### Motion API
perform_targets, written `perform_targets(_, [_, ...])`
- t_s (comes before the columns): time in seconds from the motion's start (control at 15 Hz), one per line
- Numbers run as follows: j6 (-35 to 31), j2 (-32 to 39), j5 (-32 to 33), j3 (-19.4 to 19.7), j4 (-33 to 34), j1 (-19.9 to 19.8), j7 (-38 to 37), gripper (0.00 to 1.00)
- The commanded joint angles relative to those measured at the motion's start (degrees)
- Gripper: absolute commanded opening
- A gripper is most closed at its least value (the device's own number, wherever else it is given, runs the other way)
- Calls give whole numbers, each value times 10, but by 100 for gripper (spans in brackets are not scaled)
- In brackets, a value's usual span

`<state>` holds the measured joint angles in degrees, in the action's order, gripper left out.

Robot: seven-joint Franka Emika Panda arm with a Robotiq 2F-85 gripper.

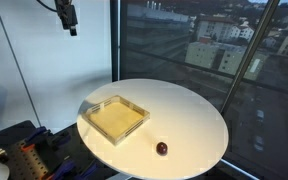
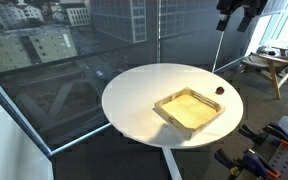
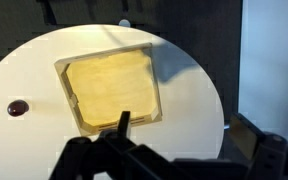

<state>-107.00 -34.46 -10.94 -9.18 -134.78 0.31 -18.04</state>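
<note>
My gripper (image 1: 70, 20) hangs high above the round white table (image 1: 189, 112), up near the top of both exterior views, and is also seen against the window (image 2: 239, 12). Its jaws stand open with nothing between them. In the wrist view the gripper (image 3: 182, 124) looks down from far above, one dark fingertip (image 3: 122, 120) over the near edge of a shallow wooden tray (image 3: 111, 88). The tray (image 1: 116, 118) (image 2: 189, 108) lies flat on the table. A small dark red ball (image 1: 162, 148) (image 2: 218, 89) (image 3: 18, 107) rests on the tabletop apart from the tray.
Tall windows with a city view (image 1: 214, 45) surround the table. A wooden armchair (image 2: 268, 66) stands beside the window. Dark equipment with orange parts (image 1: 22, 155) (image 2: 269, 150) sits low next to the table's edge.
</note>
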Motion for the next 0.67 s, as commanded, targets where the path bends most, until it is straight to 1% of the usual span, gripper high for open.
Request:
perform_targets(0.0, [-14, 36, 14, 12, 21, -8, -2, 100])
perform_targets(0.6, [-32, 79, 34, 43, 38, -27, -1, 100])
